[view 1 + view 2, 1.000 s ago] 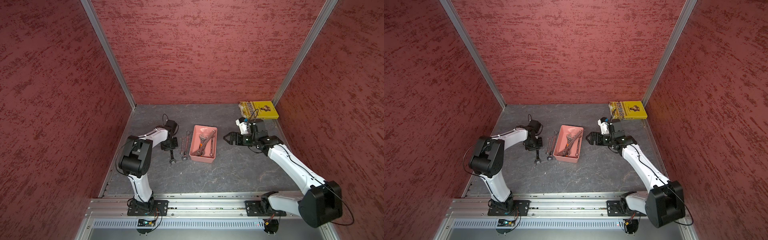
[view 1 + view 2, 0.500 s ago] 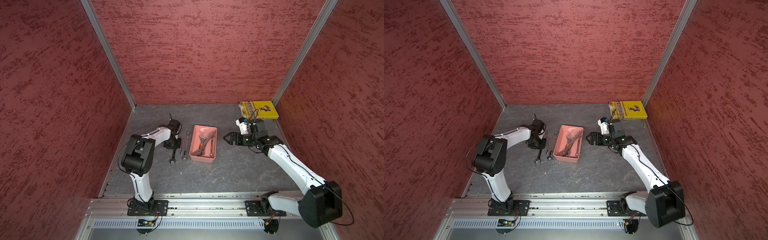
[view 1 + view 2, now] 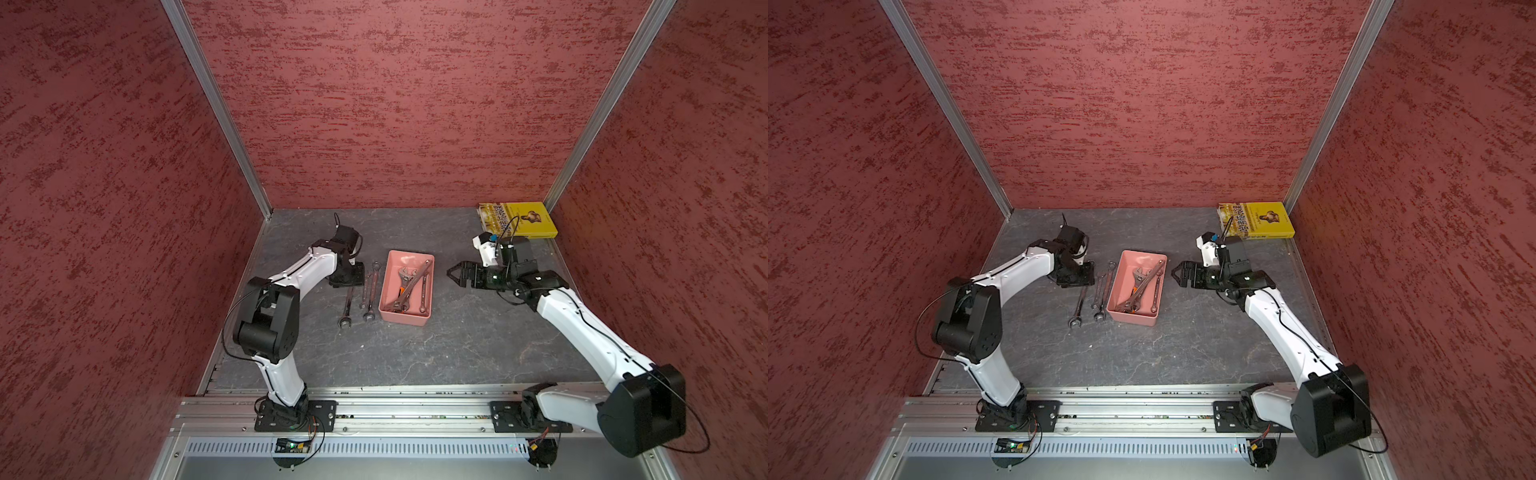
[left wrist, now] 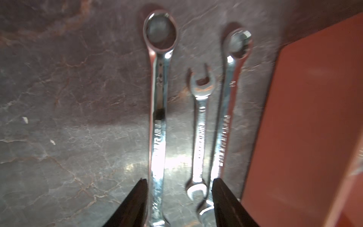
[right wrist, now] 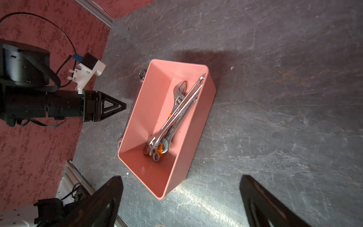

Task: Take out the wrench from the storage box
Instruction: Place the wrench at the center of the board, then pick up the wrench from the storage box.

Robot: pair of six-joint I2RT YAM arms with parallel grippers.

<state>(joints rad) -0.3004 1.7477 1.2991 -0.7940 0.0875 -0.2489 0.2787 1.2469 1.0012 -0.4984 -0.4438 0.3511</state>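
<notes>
The salmon-pink storage box stands mid-floor with several wrenches lying crossed inside it. Three more wrenches lie side by side on the floor left of the box. The largest wrench lies between the fingers of my left gripper, which is open and low over its handle. A small open-ended wrench and a ring wrench lie next to the box wall. My right gripper hangs wide open just right of the box, holding nothing.
A yellow book lies in the back right corner behind my right arm. Red walls close in three sides. An aluminium rail with both arm bases runs along the front.
My left gripper has opened and let go of the large wrench, which now lies on the floor left of the box. The right arm has not moved.
</notes>
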